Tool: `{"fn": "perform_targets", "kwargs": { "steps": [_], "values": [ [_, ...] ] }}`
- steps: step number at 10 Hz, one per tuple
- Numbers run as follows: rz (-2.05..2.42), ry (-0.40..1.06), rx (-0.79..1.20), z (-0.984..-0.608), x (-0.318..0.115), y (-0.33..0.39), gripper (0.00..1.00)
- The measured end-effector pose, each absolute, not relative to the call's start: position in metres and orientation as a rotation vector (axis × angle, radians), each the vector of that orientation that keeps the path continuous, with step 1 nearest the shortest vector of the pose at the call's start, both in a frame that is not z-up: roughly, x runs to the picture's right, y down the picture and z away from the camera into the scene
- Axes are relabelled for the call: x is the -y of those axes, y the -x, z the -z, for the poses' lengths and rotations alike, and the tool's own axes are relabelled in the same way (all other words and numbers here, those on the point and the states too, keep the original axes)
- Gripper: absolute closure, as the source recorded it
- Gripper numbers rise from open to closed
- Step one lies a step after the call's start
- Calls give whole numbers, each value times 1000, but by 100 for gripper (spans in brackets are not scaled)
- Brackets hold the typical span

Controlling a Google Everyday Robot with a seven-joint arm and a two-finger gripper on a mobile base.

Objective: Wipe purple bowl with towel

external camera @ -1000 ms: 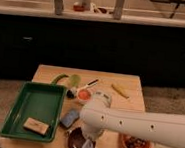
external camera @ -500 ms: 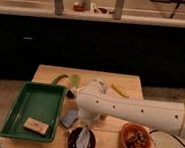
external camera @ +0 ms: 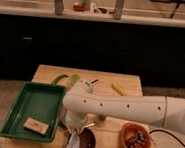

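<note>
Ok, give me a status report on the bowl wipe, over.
Tool down at left rim of purple bowl, front table edge. Towel at that rim, just below the tool. Orange bowl apart to the right, not in the way.

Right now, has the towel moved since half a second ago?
Yes. The towel, under the gripper, has slid from the purple bowl's middle to its rim nearest the green tray.

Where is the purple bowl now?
The purple bowl sits at the table's near edge, between green tray and orange bowl; the gripper hangs just above it.
</note>
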State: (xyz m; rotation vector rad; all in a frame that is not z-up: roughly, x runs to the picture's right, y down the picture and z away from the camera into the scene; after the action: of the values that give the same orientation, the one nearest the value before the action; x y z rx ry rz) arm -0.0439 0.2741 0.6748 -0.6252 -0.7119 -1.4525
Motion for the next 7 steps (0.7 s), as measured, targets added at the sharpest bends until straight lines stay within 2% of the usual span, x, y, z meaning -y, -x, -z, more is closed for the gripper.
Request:
{"fn": "perform_targets", "kwargs": {
  "steps": [3, 7],
  "values": [
    [1449, 644, 724, -664, -292, 24, 100],
    [1356, 646, 636, -669, -279, -26, 100]
  ]
}}
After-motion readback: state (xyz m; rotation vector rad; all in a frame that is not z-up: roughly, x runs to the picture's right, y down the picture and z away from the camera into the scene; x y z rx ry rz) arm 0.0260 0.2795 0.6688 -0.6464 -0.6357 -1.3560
